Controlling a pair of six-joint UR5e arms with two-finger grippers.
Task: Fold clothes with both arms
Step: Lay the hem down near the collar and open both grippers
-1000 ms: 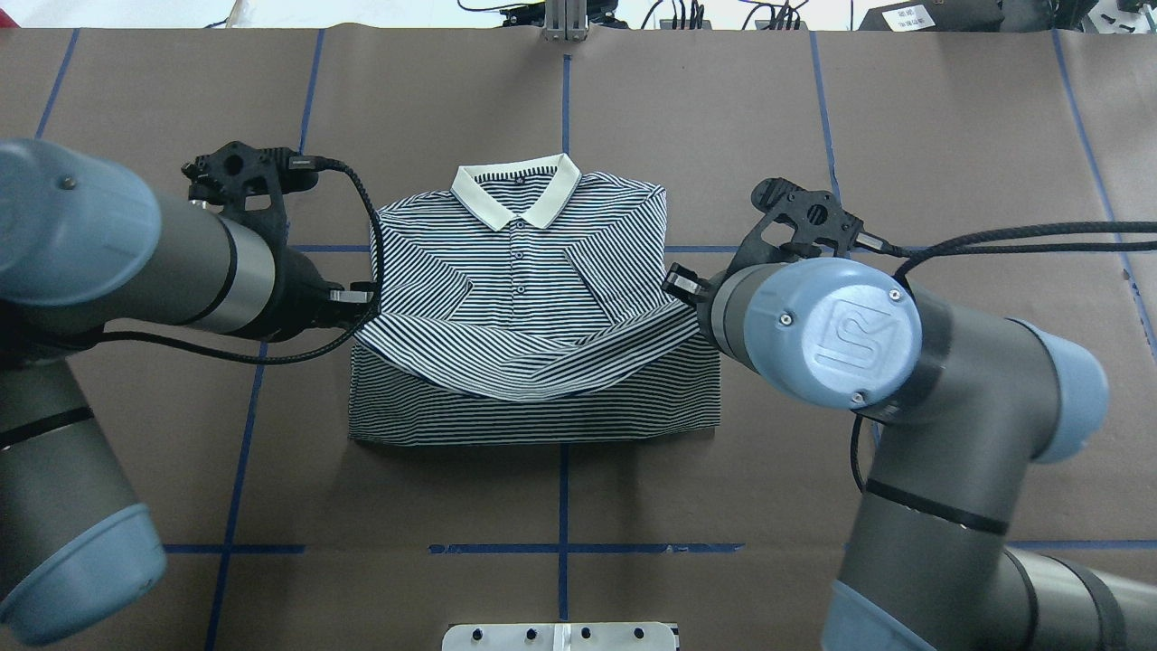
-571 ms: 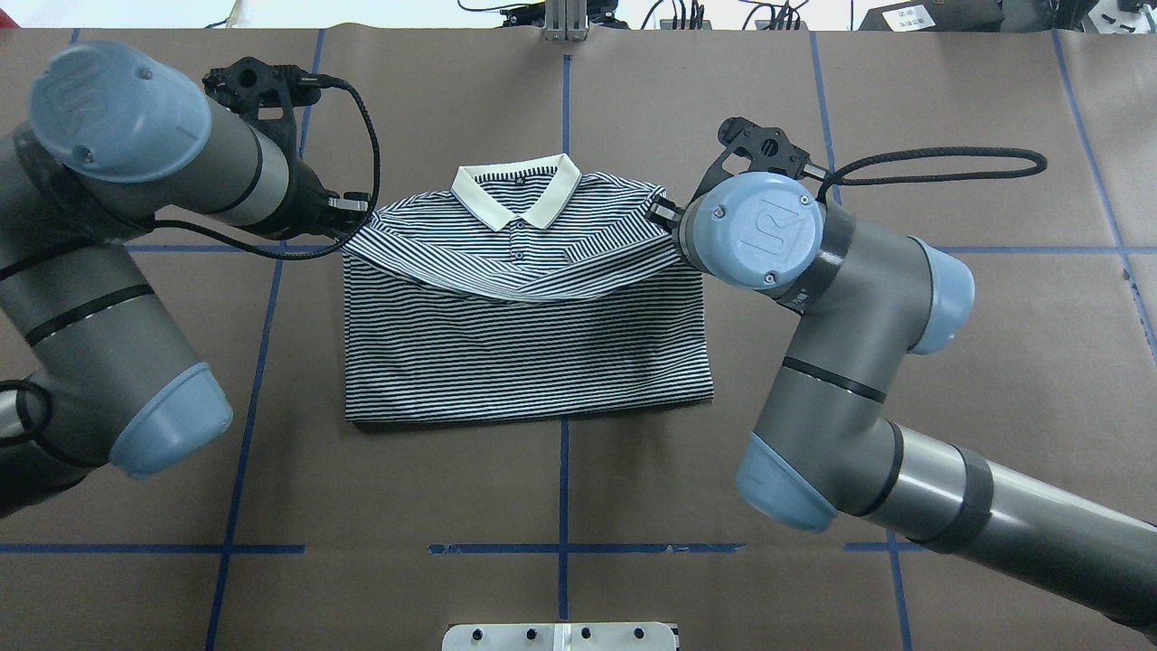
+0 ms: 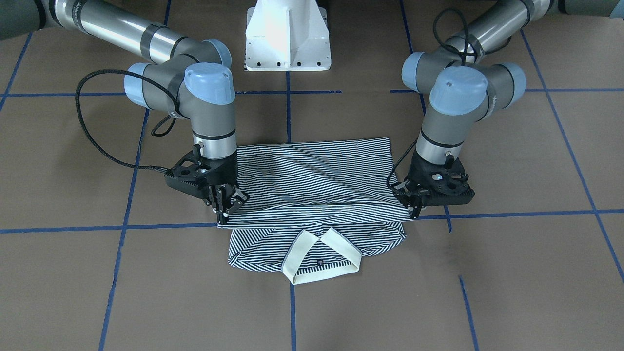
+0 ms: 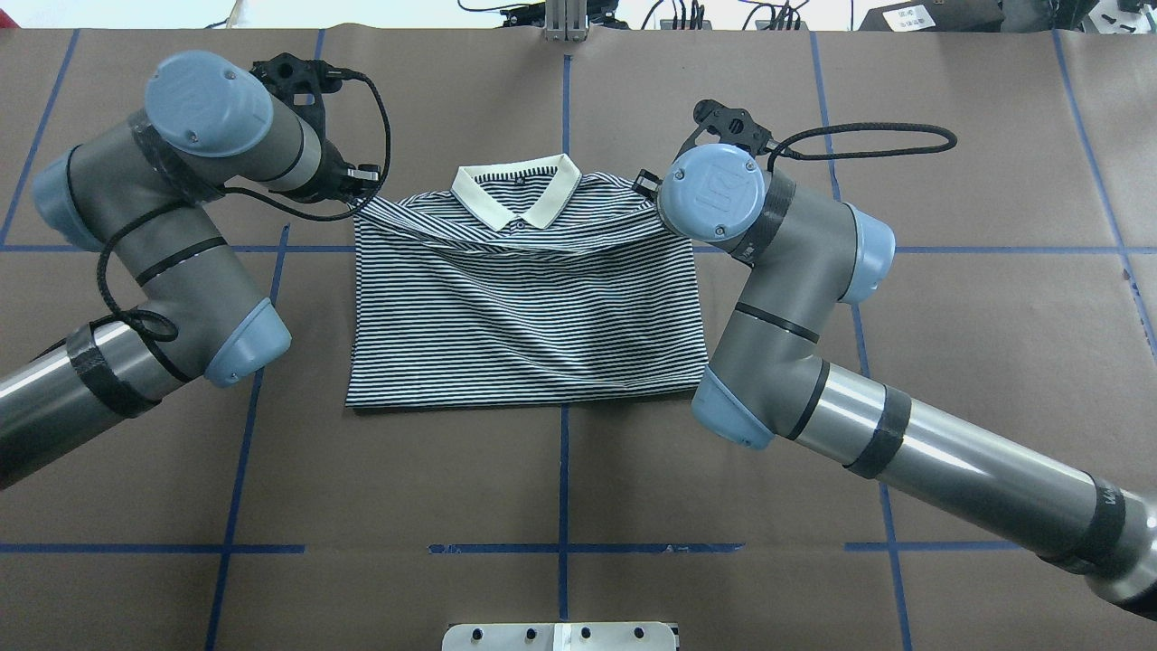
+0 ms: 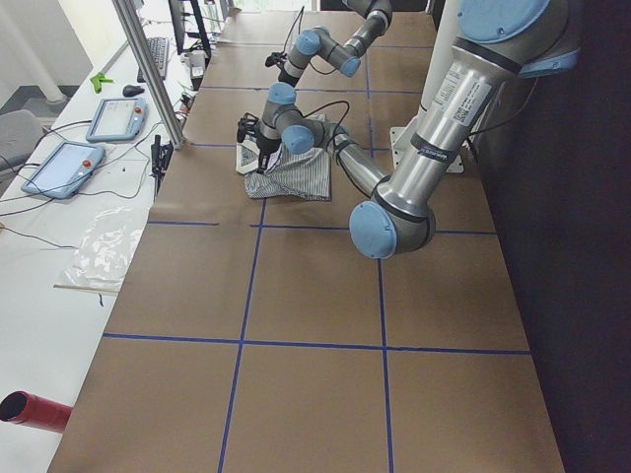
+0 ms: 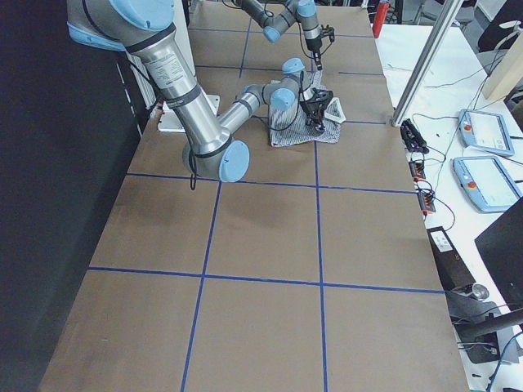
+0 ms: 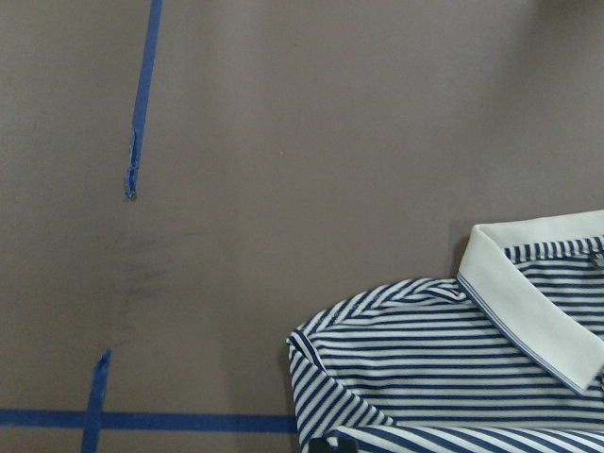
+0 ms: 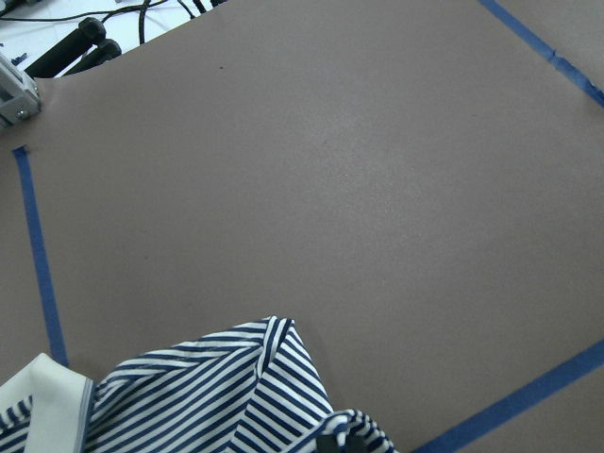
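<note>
The striped polo shirt lies flat mid-table, its lower part folded up over the chest. The folded edge lies just below the cream collar. My left gripper is shut on the folded edge's left corner, low over the table beside the shoulder. My right gripper is shut on the right corner, partly hidden under its wrist. In the front-facing view the shirt stretches between the left gripper and the right gripper, with the collar in front. The wrist views show the shirt's shoulders.
The white pedestal base stands behind the shirt on the robot's side. Blue tape lines cross the brown table. A metal post stands at the far edge. Tablets and cables lie on the side bench.
Both grippers have carried the shirt's lower edge away from the robot, from mid-chest up to just below the collar. The fold now covers the placket and the sleeves.
</note>
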